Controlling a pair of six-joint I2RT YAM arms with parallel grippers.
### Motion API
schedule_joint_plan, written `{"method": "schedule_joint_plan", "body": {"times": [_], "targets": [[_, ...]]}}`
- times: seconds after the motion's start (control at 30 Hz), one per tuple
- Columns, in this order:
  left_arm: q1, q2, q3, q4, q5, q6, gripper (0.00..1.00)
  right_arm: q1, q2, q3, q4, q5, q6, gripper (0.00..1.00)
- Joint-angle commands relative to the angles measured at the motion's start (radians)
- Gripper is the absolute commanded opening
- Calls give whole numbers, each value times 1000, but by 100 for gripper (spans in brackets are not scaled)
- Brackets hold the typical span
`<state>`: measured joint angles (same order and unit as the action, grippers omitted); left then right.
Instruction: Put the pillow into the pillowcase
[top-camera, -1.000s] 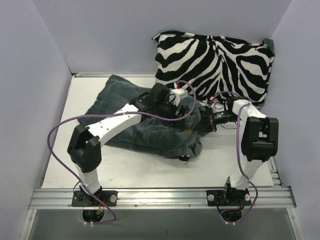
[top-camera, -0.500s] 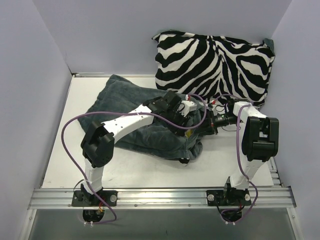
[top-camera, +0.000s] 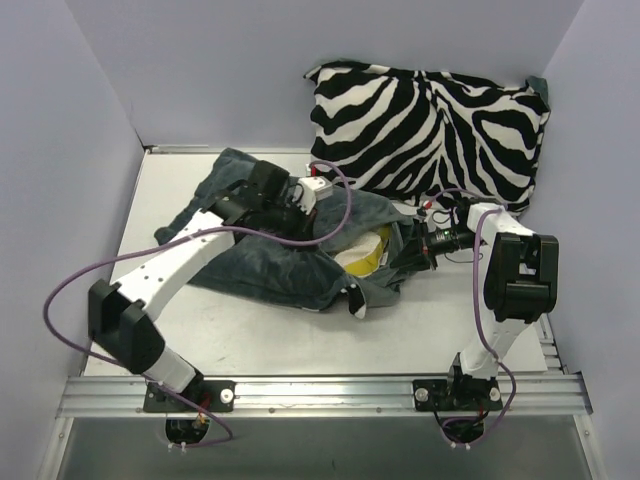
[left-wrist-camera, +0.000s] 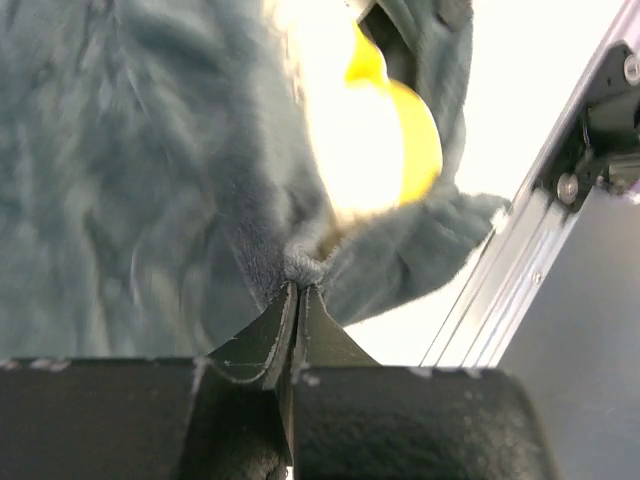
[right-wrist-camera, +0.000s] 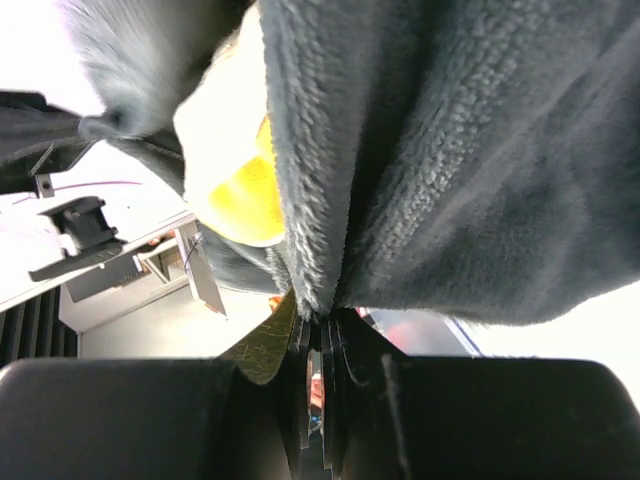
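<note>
Left fingers (left-wrist-camera: 262, 335) were clenched on a puckered fold of the plush grey-teal pillowcase (top-camera: 270, 265), which lay rumpled on the white tabletop (top-camera: 260, 340). Right fingers (right-wrist-camera: 262, 352) were clenched on its fleecy open edge. The flat cream-yellow pillow (top-camera: 362, 252) sat partly inside the mouth, one rounded corner showing.
</note>
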<state>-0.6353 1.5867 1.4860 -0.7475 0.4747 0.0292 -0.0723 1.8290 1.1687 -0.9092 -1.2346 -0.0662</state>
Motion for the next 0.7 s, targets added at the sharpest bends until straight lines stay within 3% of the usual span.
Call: {"method": "schedule_joint_plan", "body": {"times": [0.0,0.13,0.2,0.27,0.33,0.37,0.4,0.53,0.67], "targets": [[-7,-135,-122,-39,-4,123,0,-9,-40,5,-66,0,-18,0],[-10,-114,-155,-56,-54,85,0,-7,-42,6,-66,-19,-11,0],[-4,-50,-110,-84,-91,75,7,-6,-46,6,-66,-23,-9,0],[-3,-13,0,-125,-65,90,28,-1,-51,5,-68,-23,-7,0],[-4,13,115,-136,49,139,45,-1,-54,5,-71,-29,-7,0],[-4,18,149,-138,102,165,61,2,-56,3,-71,-29,-9,0],[-7,25,177,-141,164,188,66,5,-56,-1,-71,-28,-10,0],[-64,81,289,-148,284,230,67,11,-59,-6,-72,-20,-18,0],[-180,124,293,-151,205,340,67,14,-59,-9,-71,-22,-18,0]]}}
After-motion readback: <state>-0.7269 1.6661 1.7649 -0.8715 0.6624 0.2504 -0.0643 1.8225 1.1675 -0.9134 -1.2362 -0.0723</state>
